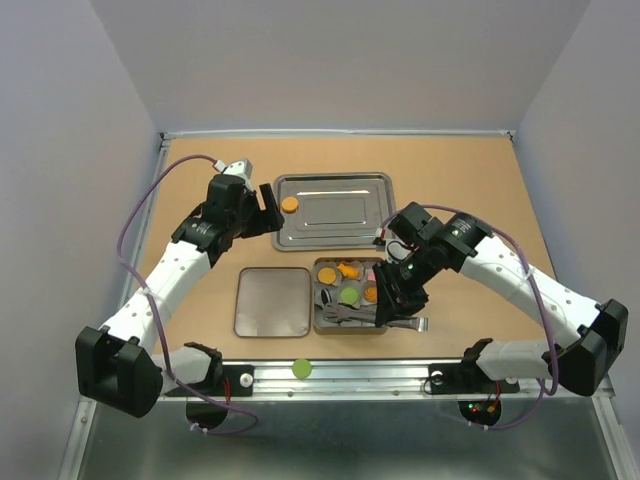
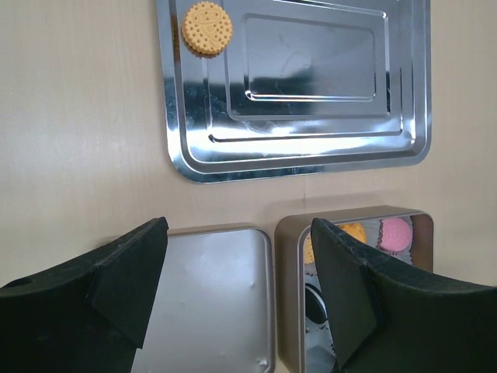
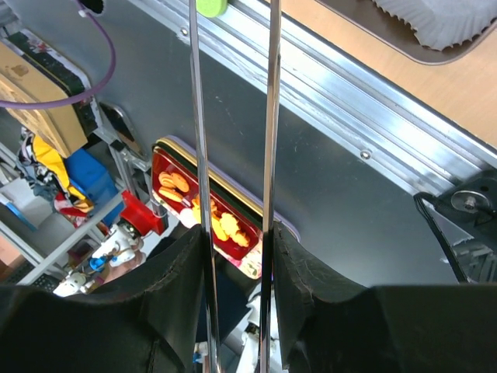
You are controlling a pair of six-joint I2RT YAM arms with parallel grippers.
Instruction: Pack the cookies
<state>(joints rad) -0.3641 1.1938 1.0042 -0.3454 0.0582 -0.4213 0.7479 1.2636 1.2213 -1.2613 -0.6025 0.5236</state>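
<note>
The right gripper (image 3: 237, 242) is clamping a pair of thin metal tongs (image 3: 271, 116), holding them high over the near side of the open tin (image 2: 286, 311). The left gripper (image 2: 237, 233) is hovering by the left edge of the steel tray with its jaws wide apart and empty. Several cookies (image 1: 348, 295) are sitting in the tin. 1 orange cookie (image 2: 206, 28) is lying on the steel tray (image 2: 311, 148), and 1 green cookie (image 1: 301, 368) is resting on the near rail (image 1: 400, 372).
</note>
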